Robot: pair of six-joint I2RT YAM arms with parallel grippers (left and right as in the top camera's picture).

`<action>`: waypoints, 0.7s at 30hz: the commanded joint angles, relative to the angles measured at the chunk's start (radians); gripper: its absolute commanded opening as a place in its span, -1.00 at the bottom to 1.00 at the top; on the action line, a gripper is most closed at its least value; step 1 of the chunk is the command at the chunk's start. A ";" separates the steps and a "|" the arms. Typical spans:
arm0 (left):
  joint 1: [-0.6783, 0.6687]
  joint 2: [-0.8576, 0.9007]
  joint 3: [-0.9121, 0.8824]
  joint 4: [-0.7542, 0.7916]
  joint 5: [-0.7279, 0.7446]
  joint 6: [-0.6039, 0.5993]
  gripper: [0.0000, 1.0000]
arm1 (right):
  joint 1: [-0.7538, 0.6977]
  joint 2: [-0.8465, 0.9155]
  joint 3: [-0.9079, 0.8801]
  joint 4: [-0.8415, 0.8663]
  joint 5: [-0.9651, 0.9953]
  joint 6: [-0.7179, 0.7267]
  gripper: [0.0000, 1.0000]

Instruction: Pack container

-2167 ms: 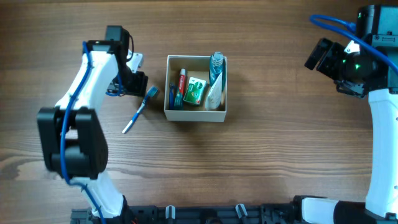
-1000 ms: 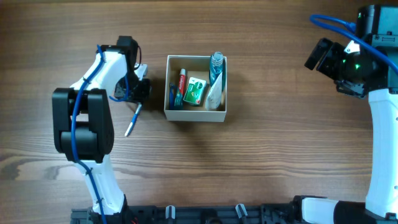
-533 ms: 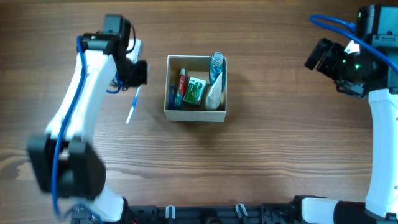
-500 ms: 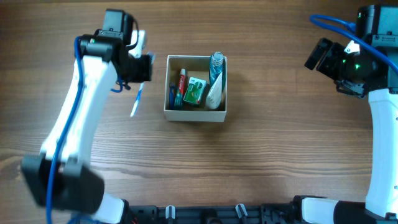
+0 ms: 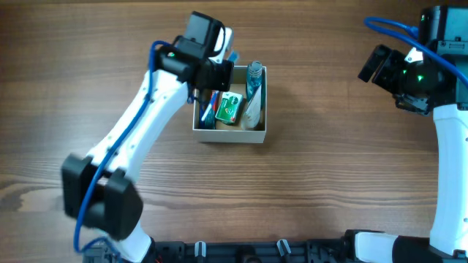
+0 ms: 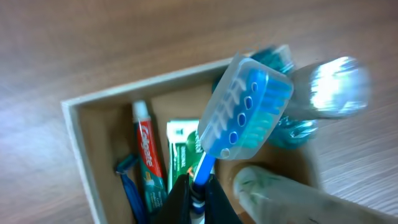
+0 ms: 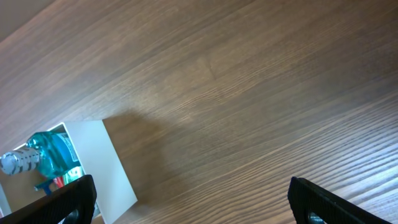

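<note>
My left gripper [image 6: 200, 186] is shut on the handle of a blue toothbrush [image 6: 245, 109] whose head wears a clear cap. It holds the brush over the container [image 6: 78, 143], a shallow box with white walls [image 5: 230, 139] and a tan inside. In the overhead view the left gripper [image 5: 218, 74] hovers above the box's far left corner. Inside lie a red toothpaste tube [image 6: 148, 155], a green packet [image 5: 230, 106], a blue razor [image 6: 130, 186], a blue-topped bottle [image 5: 254, 73] and a white tube [image 5: 251, 111]. My right gripper [image 7: 202, 205] stands open, far right of the box, with nothing in it.
The box's white outer wall [image 7: 106, 162] shows at the left of the right wrist view. The right arm [image 5: 409, 73] stays at the table's far right edge. Bare wooden tabletop [image 5: 329, 168] surrounds the box.
The left arm has lifted the toothbrush off the table left of the box and swung it rightward to above the box. The right arm has not moved.
</note>
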 commanded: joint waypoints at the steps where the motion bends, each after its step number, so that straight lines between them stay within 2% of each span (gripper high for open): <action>1: -0.005 0.083 -0.012 -0.030 0.019 -0.003 -0.92 | -0.002 0.011 0.008 0.003 -0.008 0.013 0.99; 3: -0.005 0.111 -0.012 -0.032 0.019 -0.002 -0.92 | -0.002 0.011 0.008 0.003 -0.008 0.014 1.00; 5: -0.004 0.122 -0.012 -0.034 0.019 -0.002 -0.77 | -0.002 0.011 0.008 0.003 -0.008 0.013 1.00; 8: -0.004 0.111 -0.011 -0.055 0.019 -0.009 -0.13 | -0.002 0.011 0.008 0.003 -0.008 0.013 0.99; 9: -0.006 0.102 -0.011 -0.065 0.019 -0.027 0.33 | -0.002 0.011 0.008 0.003 -0.008 0.013 0.99; 10: -0.007 0.088 -0.011 -0.075 0.019 -0.051 0.50 | -0.002 0.011 0.008 0.003 -0.008 0.014 1.00; 12: -0.008 0.053 -0.009 -0.092 0.019 -0.075 0.51 | -0.002 0.011 0.008 0.003 -0.008 0.013 0.99; 13: -0.007 0.021 -0.005 -0.106 0.019 -0.076 1.00 | -0.002 0.011 0.008 0.003 -0.008 0.013 1.00; 17: 0.002 -0.104 0.009 -0.143 -0.014 -0.078 0.99 | -0.002 0.011 0.008 0.003 -0.008 0.013 1.00; 21: 0.042 -0.303 0.010 -0.190 -0.224 -0.139 1.00 | -0.002 0.011 0.008 0.003 -0.008 0.013 1.00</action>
